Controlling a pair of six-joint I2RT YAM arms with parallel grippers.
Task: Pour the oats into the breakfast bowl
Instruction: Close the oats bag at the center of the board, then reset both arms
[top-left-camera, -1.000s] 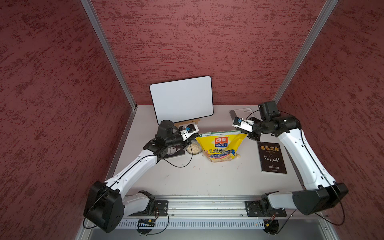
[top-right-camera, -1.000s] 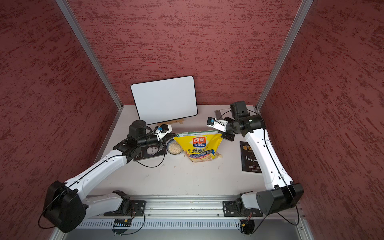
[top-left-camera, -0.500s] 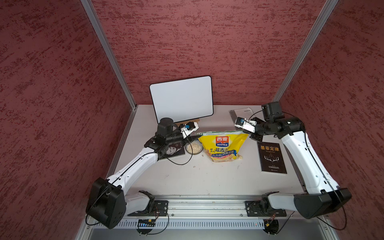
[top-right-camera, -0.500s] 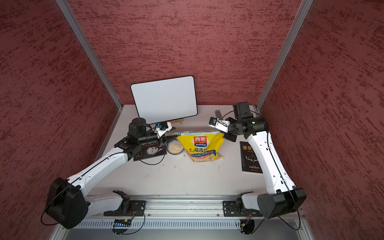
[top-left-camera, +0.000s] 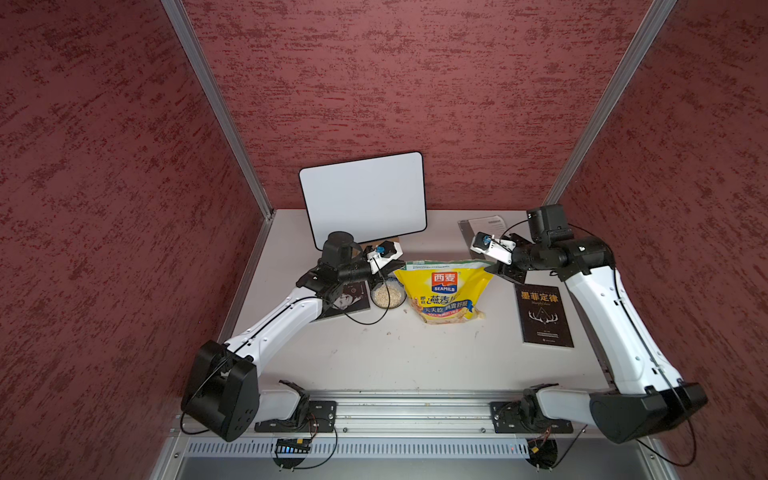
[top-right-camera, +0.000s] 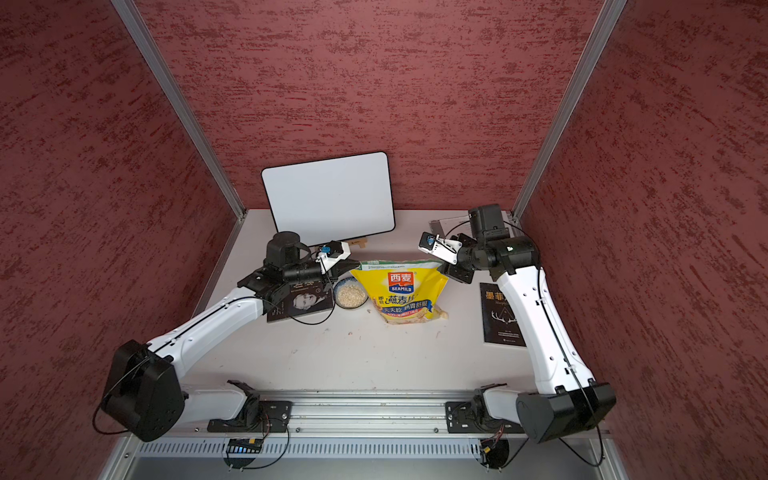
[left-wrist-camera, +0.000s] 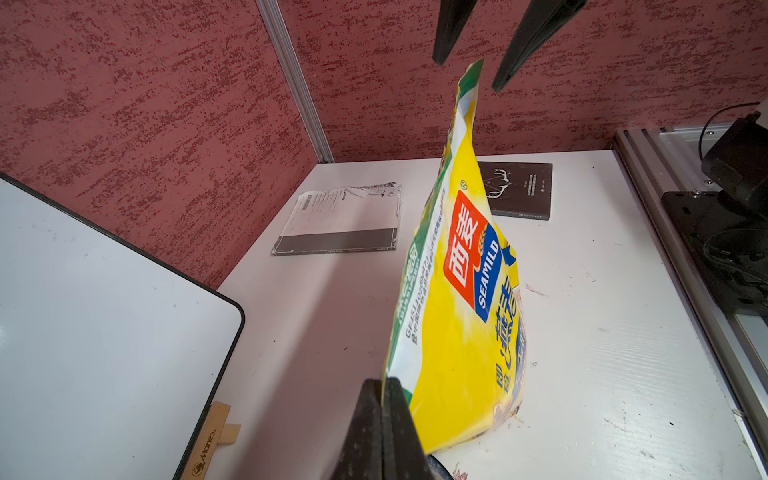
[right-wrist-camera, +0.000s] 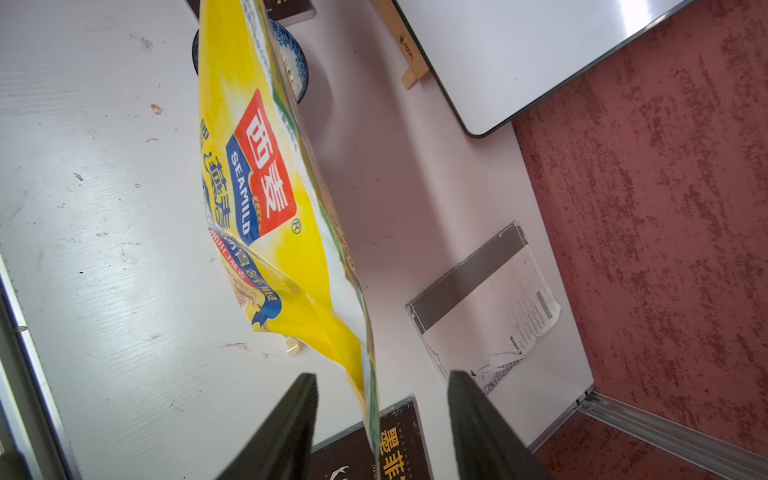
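Observation:
The yellow oats pouch (top-left-camera: 444, 291) (top-right-camera: 401, 291) stands upright on the table. Beside its left lower corner sits the breakfast bowl (top-left-camera: 380, 286) (top-right-camera: 337, 286), white with a blue rim, holding pale oats (top-left-camera: 387, 296). My left gripper (top-left-camera: 397, 268) (left-wrist-camera: 382, 382) is shut on the pouch's top left corner, above the bowl. My right gripper (top-left-camera: 492, 270) (right-wrist-camera: 380, 376) is open, its fingers (right-wrist-camera: 305, 395) standing either side of the pouch's top right corner (right-wrist-camera: 370, 374) without touching it. In the left wrist view the right gripper (left-wrist-camera: 469, 70) straddles the far corner.
A whiteboard (top-left-camera: 363, 199) stands on a small wooden easel at the back left. A black book (top-left-camera: 544, 316) lies right of the pouch, a portrait-cover book (top-left-camera: 349, 299) lies under my left arm, and a paper-wrapped booklet (top-left-camera: 482, 226) lies at the back right. Stray flakes (top-left-camera: 389, 333) dot the table.
My right gripper's jaws have opened off the pouch's top right corner. My left gripper stays at the top left corner. The pouch has barely moved.

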